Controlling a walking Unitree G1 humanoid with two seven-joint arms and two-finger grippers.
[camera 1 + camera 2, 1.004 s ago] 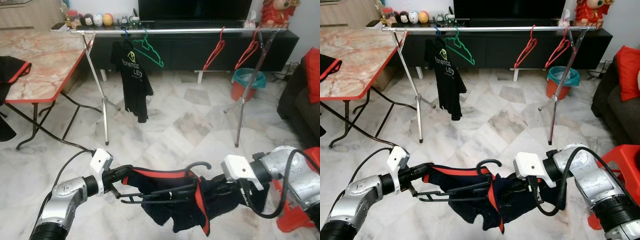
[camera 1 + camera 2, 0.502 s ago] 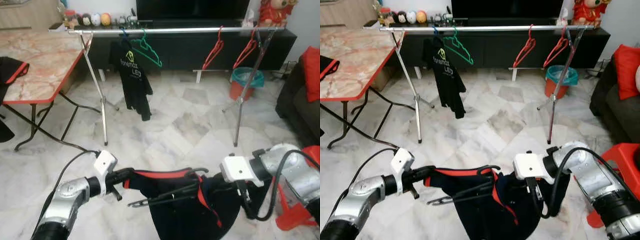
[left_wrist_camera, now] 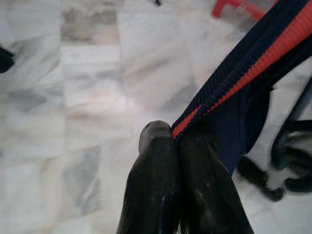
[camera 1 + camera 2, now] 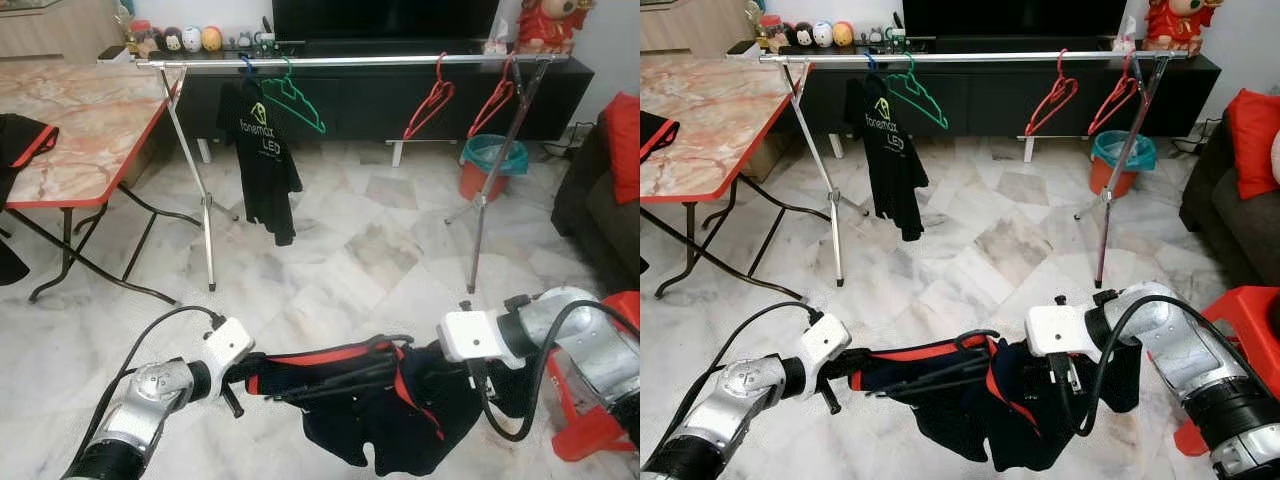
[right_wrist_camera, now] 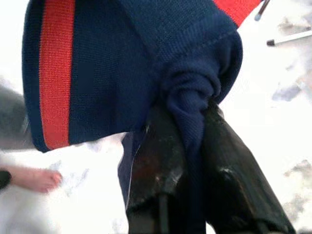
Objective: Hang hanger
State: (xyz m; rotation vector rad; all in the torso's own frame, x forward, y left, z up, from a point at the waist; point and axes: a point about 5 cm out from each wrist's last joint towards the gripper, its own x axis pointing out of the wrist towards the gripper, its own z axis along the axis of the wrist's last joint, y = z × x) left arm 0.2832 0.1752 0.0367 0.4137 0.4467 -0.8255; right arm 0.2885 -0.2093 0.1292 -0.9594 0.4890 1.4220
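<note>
The clothes rail (image 4: 350,62) spans the far side of the marble floor, carrying a black T-shirt (image 4: 268,160), a green hanger (image 4: 298,103) and two red hangers (image 4: 430,100). Well short of that rail, low over the floor, a navy garment with red trim (image 4: 385,405) is stretched between the two grippers, and a black hanger (image 4: 340,372) is threaded through it; most of the hanger is buried in cloth, so only its hook and arms show. The left gripper (image 3: 176,141) is clamped tight on the red-edged hem. The right gripper (image 5: 187,126) pinches a bunched fold between its fingers. A bare foot (image 5: 34,178) appears at the right wrist view's edge.
</note>
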